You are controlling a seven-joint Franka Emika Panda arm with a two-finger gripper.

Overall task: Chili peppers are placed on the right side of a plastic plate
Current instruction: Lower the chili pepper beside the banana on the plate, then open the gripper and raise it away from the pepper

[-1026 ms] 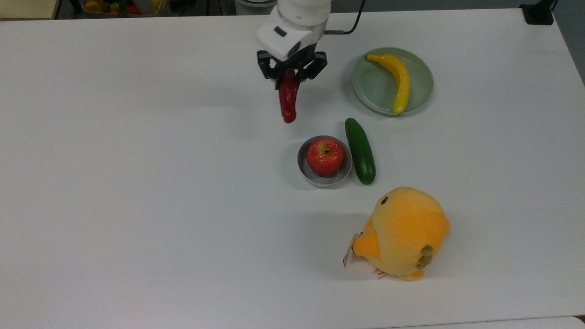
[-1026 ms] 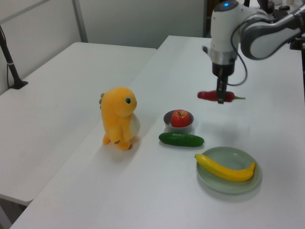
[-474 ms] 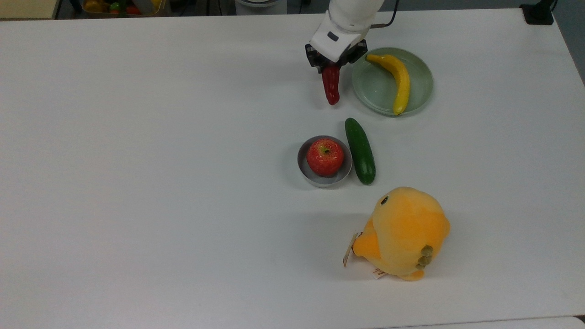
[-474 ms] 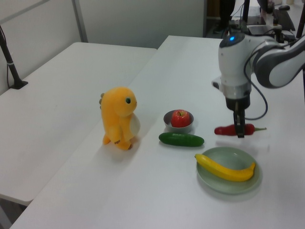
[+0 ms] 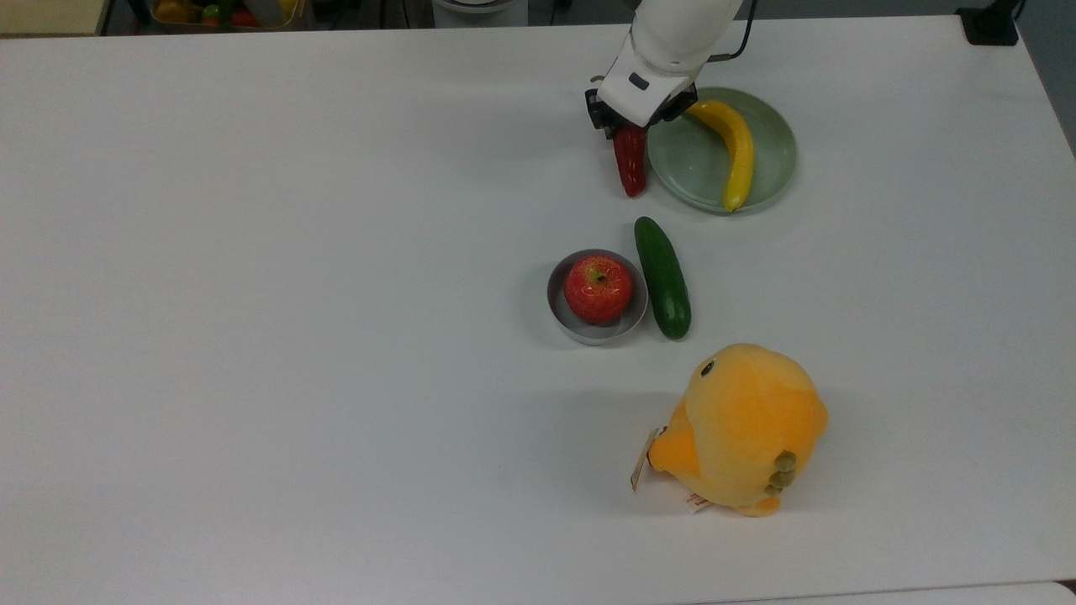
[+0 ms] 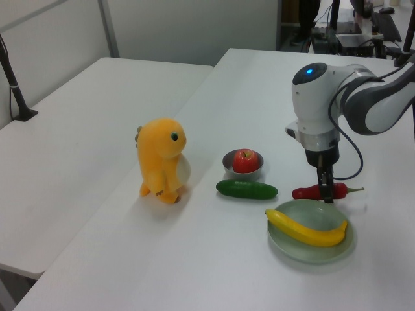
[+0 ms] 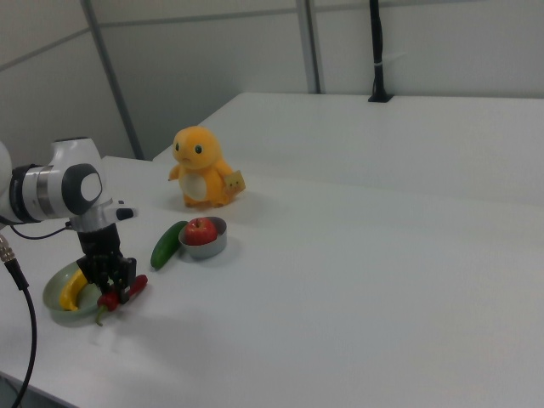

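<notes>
My gripper is shut on the stem end of the dark-red chili, which points toward the top view's bottom. The chili hangs low over the table, just off the top view's left rim of the pale green plate; I cannot tell whether it touches the table. In the left view the chili lies level behind the plate, with the gripper over its stem half. In the right view the gripper holds the chili beside the plate.
A yellow banana lies on the plate. A dark green cucumber lies beside a grey bowl holding a red apple. An orange plush toy stands nearer the top view's bottom.
The gripper has carried the chili toward the top view's right and lower, from open table to the plate's rim. Nothing else moved.
</notes>
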